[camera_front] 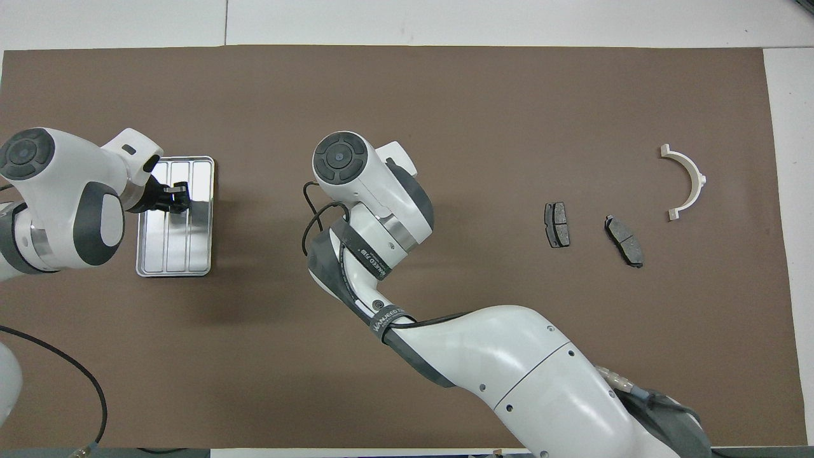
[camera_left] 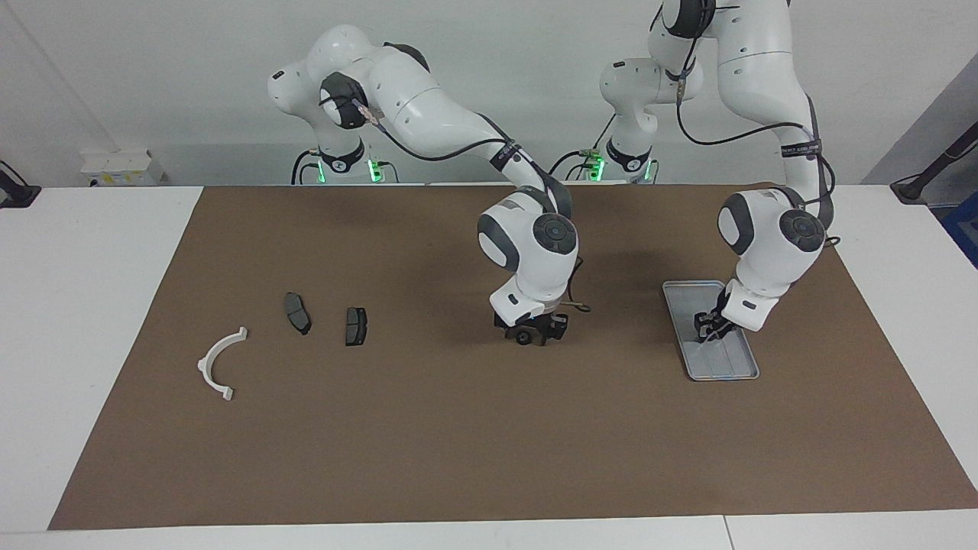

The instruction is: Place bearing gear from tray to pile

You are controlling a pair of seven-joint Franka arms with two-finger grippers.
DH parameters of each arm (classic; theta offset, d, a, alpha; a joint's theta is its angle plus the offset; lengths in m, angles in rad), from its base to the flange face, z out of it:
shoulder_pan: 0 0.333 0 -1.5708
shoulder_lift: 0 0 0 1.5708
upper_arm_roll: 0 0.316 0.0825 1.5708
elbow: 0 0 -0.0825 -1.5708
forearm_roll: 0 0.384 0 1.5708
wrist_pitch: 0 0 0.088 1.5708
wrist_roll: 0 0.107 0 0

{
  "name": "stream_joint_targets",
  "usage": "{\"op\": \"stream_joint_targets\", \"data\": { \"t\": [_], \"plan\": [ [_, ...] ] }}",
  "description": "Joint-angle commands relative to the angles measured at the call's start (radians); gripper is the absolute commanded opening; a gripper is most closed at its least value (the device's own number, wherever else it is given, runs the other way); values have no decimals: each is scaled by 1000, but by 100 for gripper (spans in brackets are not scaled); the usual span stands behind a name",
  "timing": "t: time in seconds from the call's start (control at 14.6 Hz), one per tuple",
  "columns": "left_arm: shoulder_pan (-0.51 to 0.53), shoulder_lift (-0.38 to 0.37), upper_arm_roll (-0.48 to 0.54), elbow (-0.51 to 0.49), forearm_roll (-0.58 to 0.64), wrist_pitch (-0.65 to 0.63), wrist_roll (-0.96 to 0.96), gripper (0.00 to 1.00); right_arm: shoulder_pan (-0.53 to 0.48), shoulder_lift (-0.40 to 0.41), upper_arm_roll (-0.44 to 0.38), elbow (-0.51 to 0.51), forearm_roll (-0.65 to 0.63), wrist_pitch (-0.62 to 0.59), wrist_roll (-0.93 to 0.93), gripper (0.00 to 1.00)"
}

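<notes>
The silver tray (camera_left: 735, 368) lies on the brown mat at the left arm's end, and it also shows in the overhead view (camera_front: 198, 191). My left gripper (camera_left: 709, 328) reaches down into the tray (camera_front: 173, 197); no part shows on the bare ridges. My right gripper (camera_left: 530, 333) is low over the middle of the mat, open around a dark round part with a centre hole, the bearing gear (camera_left: 523, 337). In the overhead view the right arm's wrist hides both. The pile lies toward the right arm's end: a white bracket (camera_left: 220, 365) and two dark pads (camera_left: 297, 312), (camera_left: 355, 326).
The mat (camera_left: 489, 443) covers most of the white table. In the overhead view the bracket (camera_front: 687, 183) lies farther from the robots than the pads (camera_front: 557, 224), (camera_front: 624, 240). A loose cable (camera_left: 578, 305) loops by the right wrist.
</notes>
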Motion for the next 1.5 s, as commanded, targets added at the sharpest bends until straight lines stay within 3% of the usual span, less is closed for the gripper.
{"op": "stream_joint_targets", "data": {
  "t": [0.0,0.07,0.21,0.34,0.68,0.96,1.16,1.44],
  "plan": [
    [-1,-23,-1,-45,9,43,-16,39,0,21,0,28,-23,14,20,76],
    [-3,-23,-1,-47,9,43,-18,33,0,21,0,28,-25,14,17,72],
    [-1,-25,-1,-47,9,39,-16,3,-8,21,0,28,-23,15,9,61],
    [-1,-25,-1,-31,9,4,-18,0,-6,21,0,28,-25,24,9,53],
    [-4,-72,-1,102,6,-254,-68,0,-9,19,0,28,-26,26,-5,3],
    [-30,-97,-17,197,5,-395,-201,0,-20,15,0,28,-28,14,-23,0],
    [-50,-108,-21,199,-6,-394,-266,0,-86,-4,14,41,-20,-54,-118,0],
    [-163,-103,-28,197,-8,-345,-483,0,-198,-34,26,111,-12,-124,-290,0]
  ]
}}
